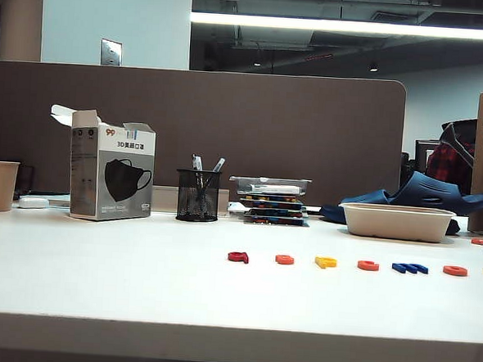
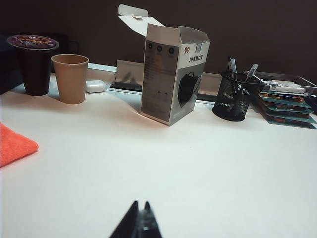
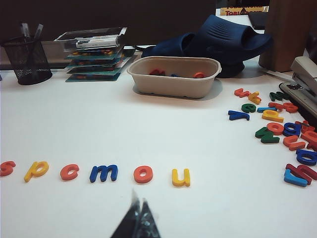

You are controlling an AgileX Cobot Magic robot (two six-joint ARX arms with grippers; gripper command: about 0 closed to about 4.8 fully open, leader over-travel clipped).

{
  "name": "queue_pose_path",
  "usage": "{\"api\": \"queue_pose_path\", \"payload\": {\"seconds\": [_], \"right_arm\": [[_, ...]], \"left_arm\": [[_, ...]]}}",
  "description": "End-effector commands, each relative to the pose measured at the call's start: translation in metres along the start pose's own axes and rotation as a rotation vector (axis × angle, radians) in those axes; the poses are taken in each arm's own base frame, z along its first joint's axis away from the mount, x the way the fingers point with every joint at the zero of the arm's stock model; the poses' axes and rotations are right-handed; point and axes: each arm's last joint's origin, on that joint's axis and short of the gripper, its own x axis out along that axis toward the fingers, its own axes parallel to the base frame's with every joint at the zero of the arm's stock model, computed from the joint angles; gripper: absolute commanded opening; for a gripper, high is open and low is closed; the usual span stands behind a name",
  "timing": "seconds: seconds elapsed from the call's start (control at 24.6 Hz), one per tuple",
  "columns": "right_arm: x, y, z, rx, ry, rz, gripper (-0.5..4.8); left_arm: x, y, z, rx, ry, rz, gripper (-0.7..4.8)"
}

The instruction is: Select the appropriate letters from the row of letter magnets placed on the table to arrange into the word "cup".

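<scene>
Left gripper [image 2: 140, 218] pinched shut over bare table [image 2: 198, 163]; right gripper [image 3: 138, 213] shut too (holding nothing), hovering just short of the row: yellow p [image 3: 36, 170], orange c [image 3: 69, 172], yellow u [image 3: 181, 177].

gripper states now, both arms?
left gripper: closed, holding nothing, above bare table.
right gripper: closed, holding nothing, short of the letter row.

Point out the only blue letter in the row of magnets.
The blue m, between the orange c and orange o; the other row letters are red, orange or yellow.
</scene>
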Motion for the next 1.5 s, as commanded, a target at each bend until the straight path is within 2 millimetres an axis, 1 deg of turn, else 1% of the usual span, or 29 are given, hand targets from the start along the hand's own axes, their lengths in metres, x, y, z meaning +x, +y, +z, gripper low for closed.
{"api": "queue_pose_path", "payload": {"seconds": [0.04,0.49,0.65,0.85,0.93,0.98,1.02,1.18,1.22,1.26,1.3,1.38,1.5], "right_arm": [[0.0,0.0,0.0,-0.005,-0.018,0.003,-0.01],[0.0,0.0,0.0,-0.005,-0.018,0.003,-0.01],[0.0,0.0,0.0,-0.005,-0.018,0.003,-0.01],[0.0,0.0,0.0,-0.005,-0.018,0.003,-0.01],[0.0,0.0,0.0,-0.005,-0.018,0.003,-0.01],[0.0,0.0,0.0,-0.005,-0.018,0.003,-0.01],[0.0,0.0,0.0,-0.005,-0.018,0.003,-0.01],[0.0,0.0,0.0,-0.005,-0.018,0.003,-0.01],[0.0,0.0,0.0,-0.005,-0.018,0.003,-0.01],[0.0,0.0,0.0,-0.005,-0.018,0.003,-0.01],[0.0,0.0,0.0,-0.005,-0.018,0.003,-0.01],[0.0,0.0,0.0,-0.005,-0.018,0.003,-0.01],[0.0,0.0,0.0,-0.005,-0.018,0.003,-0.01]], "left_arm": [[0.0,0.0,0.002,0.0,-0.013,-0.008,-0.05],[-0.001,-0.001,0.007,0.0,-0.051,-0.029,-0.05],[-0.005,-0.003,0.019,0.001,-0.034,-0.034,-0.05],[-0.021,-0.007,0.058,0.002,-0.025,-0.043,-0.05],[-0.028,-0.008,0.071,0.033,-0.027,-0.061,-0.05],[-0.033,-0.01,0.079,0.062,-0.027,-0.073,-0.05],[-0.041,-0.011,0.091,0.093,-0.026,-0.091,-0.05],[-0.057,-0.014,0.116,0.093,0.027,-0.123,-0.05],[-0.063,-0.017,0.131,0.091,0.056,-0.146,-0.05],[-0.065,-0.018,0.139,0.09,0.071,-0.167,-0.05],[-0.069,-0.021,0.154,0.088,0.085,-0.207,-0.05],[-0.071,-0.024,0.17,0.086,0.087,-0.25,-0.05],[-0.073,-0.028,0.201,0.07,0.096,-0.301,-0.05]]}}
